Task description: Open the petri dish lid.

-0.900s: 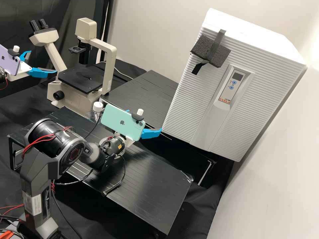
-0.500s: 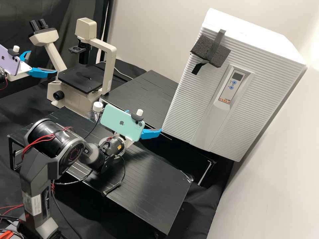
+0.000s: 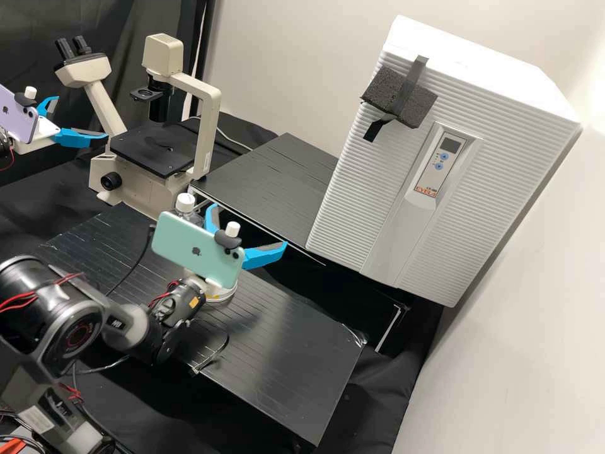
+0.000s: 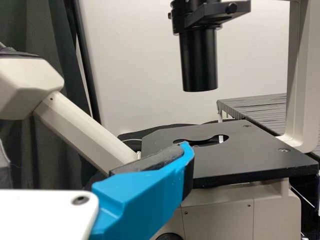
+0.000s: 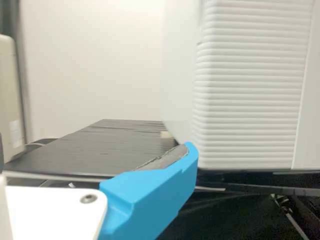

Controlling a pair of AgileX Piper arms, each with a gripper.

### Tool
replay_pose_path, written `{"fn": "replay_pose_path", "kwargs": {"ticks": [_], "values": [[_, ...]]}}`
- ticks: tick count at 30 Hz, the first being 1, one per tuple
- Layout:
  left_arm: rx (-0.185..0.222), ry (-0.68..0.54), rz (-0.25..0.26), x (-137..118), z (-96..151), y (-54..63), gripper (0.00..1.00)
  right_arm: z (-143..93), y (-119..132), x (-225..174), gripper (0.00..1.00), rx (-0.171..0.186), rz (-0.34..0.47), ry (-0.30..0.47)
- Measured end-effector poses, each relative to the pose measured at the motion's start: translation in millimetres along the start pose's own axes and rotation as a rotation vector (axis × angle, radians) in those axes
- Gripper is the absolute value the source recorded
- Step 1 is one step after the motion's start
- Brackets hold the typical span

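Clear round petri dish [image 3: 225, 295] near black slatted table [image 3: 296, 353]'s far edge: likely light, brittle; pinch rim gently. Your blue right gripper [image 3: 249, 227], left gripper [image 3: 81, 118]: spread.

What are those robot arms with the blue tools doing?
Two robot arms are at a black bench, and the job is to open a petri dish's lid. The right tool is open in the air, holding nothing. A clear round dish sits on the low black table, partly hidden behind that arm, so I can't tell if its lid is on. The left tool is open and empty too, beside the microscope.
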Motion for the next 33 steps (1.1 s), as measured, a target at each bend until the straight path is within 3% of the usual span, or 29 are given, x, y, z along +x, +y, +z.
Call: {"fn": "replay_pose_path", "kwargs": {"ticks": [8,15,21,25,33], "values": [[0.0,0.0,0.0,0,0,0.0,1.0,4,-10,-36,1.0,0.01,-0.06,-0.012],[0.0,0.0,0.0,0,0,0.0,1.0,-4,1,-44,1.0,-0.011,-0.028,0.043],[0.0,0.0,0.0,0,0,0.0,1.0,-9,2,-50,1.0,-0.027,-0.067,0.077],[0.0,0.0,0.0,0,0,0.0,1.0,-5,1,-52,1.0,-0.041,-0.116,0.049],[0.0,0.0,0.0,0,0,0.0,1.0,6,5,-60,1.0,-0.035,-0.171,-0.016]]}}
